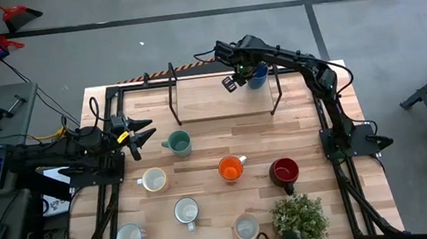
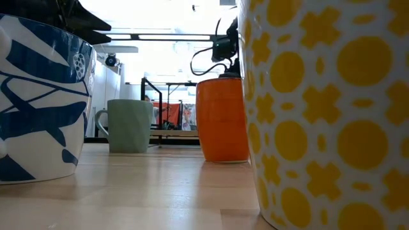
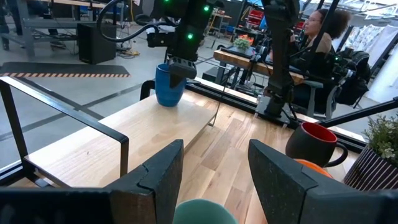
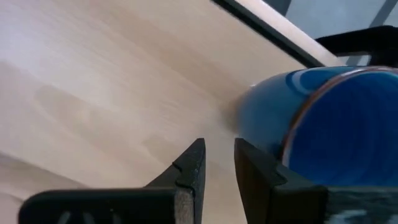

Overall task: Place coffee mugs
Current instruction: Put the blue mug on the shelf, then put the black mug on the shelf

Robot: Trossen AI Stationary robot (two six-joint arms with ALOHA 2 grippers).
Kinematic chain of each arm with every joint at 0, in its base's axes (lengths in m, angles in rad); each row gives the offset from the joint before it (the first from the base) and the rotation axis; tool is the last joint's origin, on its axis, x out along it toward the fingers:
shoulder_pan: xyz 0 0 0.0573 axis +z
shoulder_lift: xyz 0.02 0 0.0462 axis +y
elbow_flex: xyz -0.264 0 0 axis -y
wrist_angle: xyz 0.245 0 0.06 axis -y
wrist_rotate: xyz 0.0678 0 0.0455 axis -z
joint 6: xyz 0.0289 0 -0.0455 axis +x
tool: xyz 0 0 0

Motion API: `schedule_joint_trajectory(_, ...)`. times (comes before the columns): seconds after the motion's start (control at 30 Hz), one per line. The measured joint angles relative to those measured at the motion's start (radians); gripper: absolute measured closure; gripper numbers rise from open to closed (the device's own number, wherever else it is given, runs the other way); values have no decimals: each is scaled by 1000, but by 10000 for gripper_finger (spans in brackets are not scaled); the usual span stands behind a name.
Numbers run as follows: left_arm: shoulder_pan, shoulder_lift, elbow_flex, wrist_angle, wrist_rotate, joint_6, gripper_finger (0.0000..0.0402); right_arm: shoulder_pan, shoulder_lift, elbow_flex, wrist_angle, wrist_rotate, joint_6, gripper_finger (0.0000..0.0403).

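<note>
The blue mug stands upright on the raised wooden shelf at the far side. My right gripper hovers just to its left, fingers a narrow gap apart with nothing between them; the blue mug lies beside one finger. My left gripper is open and level, pointing at the teal green mug, whose rim shows below the fingers. On the table stand the orange mug, the dark red mug and several white mugs. My right gripper has the outer side of one finger close against the blue mug's wall, near the rim. I cannot tell whether it touches. My left gripper touches nothing.
A potted plant stands near the table's near right corner. The shelf's black metal frame rises between the arms. A person sits beyond the table. In the low view, patterned white mugs stand close to the camera.
</note>
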Motion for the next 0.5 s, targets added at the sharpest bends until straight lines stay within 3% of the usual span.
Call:
schedule_joint_trajectory(0.23,0,0,0,-10,0,0,229,53,0,0,30,-78,-3,340)
schedule_joint_trajectory(0.5,0,0,0,-7,0,0,229,157,0,0,19,-89,-36,340)
